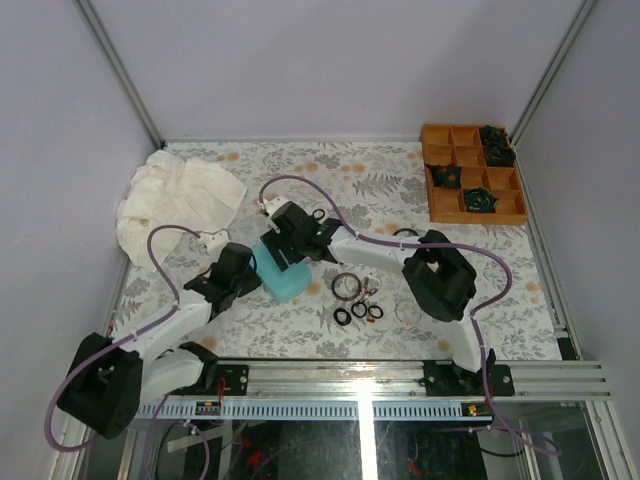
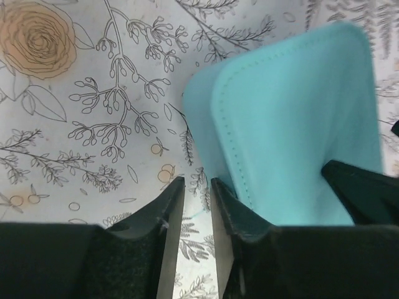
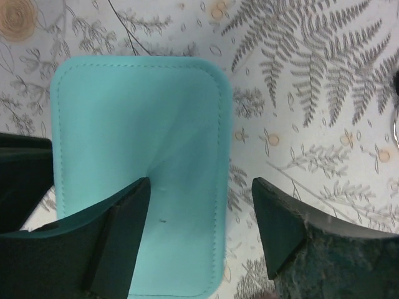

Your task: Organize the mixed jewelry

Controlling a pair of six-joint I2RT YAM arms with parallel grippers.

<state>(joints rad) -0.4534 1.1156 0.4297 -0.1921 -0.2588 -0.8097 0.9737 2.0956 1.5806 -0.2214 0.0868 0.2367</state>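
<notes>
The mixed jewelry lies on the flowered cloth right of centre: a thin dark bangle (image 1: 346, 286) and three small black rings (image 1: 359, 311) just below it. A teal case (image 1: 285, 278) lies flat to their left. My left gripper (image 1: 255, 272) (image 2: 196, 180) stands at the case's left edge, its jaws a narrow gap apart with only cloth between them; the teal case (image 2: 293, 124) is beside its right finger. My right gripper (image 1: 283, 252) (image 3: 201, 182) is open wide over the teal case (image 3: 137, 137), one finger over the case, the other over the cloth, the case's edge between them.
An orange compartment tray (image 1: 437, 205) with dark clumps stands at the back right. A crumpled white cloth (image 1: 175, 200) lies at the back left. Purple cables loop over both arms. Metal rails run along the table's near edge.
</notes>
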